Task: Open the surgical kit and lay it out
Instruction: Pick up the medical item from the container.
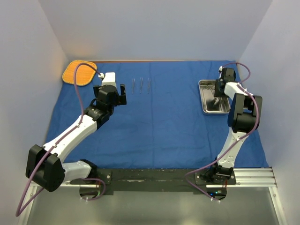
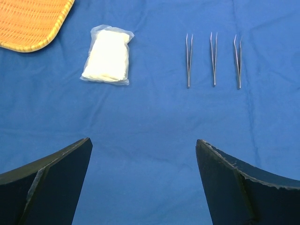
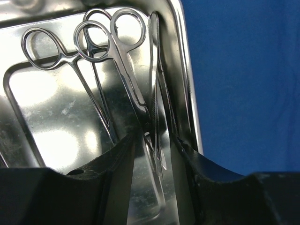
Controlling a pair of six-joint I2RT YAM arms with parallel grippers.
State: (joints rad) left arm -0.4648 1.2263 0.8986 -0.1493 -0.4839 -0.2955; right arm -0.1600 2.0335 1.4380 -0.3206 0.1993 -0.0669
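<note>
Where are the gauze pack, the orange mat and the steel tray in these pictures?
gauze pack (image 2: 108,55), left wrist view, middle of the white pad.
orange mat (image 2: 33,21), left wrist view, woven surface near its corner.
steel tray (image 3: 51,117), right wrist view, bare shiny floor.

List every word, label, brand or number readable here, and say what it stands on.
None: no text reads in any view. The clear-wrapped white gauze pack shows no print; the shiny rectangular steel tray and ring-handled steel instruments show no legible engraving; the orange woven mat and large blue cloth wrap are plain.
</note>
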